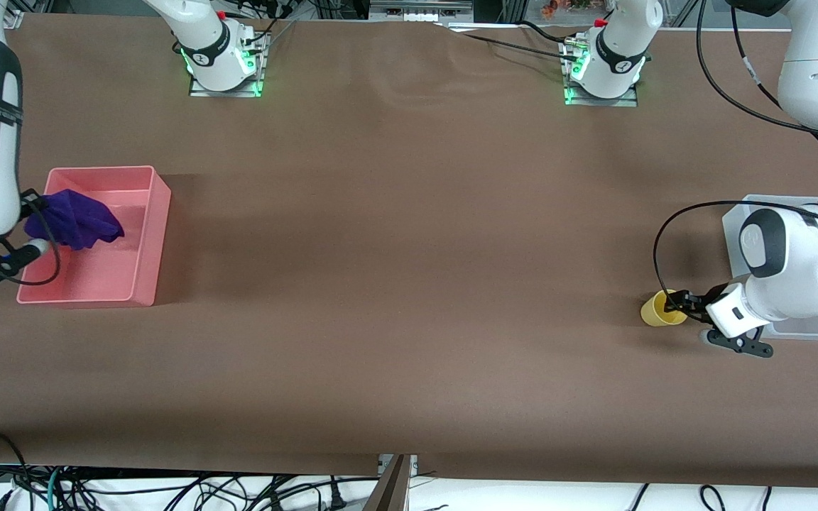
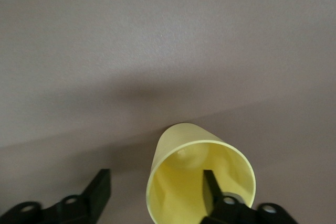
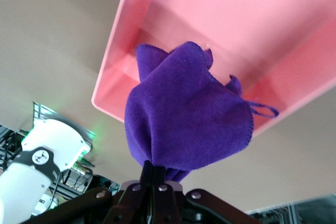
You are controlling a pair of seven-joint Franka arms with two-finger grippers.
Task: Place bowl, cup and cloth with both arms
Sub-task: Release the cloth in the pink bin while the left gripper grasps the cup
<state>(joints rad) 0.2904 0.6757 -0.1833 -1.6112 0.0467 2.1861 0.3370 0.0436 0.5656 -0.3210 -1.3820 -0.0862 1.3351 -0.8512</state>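
The yellow cup (image 1: 660,310) stands upright on the brown table, mouth toward my left gripper (image 1: 679,304), beside the clear bin. In the left wrist view the left gripper (image 2: 155,177) is open. One finger (image 2: 211,192) is inside the cup (image 2: 181,145) and the other is outside its wall. My right gripper (image 1: 36,213) is shut on the purple cloth (image 1: 75,218) and holds it hanging over the pink bin (image 1: 155,234). The right wrist view shows the right gripper (image 3: 157,169) pinching the bunched cloth (image 3: 184,114) above the pink bin (image 3: 113,61). The bowl is out of view.
A clear plastic bin (image 1: 806,330) stands at the left arm's end of the table, mostly covered by the left arm. The pink bin stands at the right arm's end. Both arm bases (image 1: 224,64) (image 1: 604,71) stand along the table's top edge.
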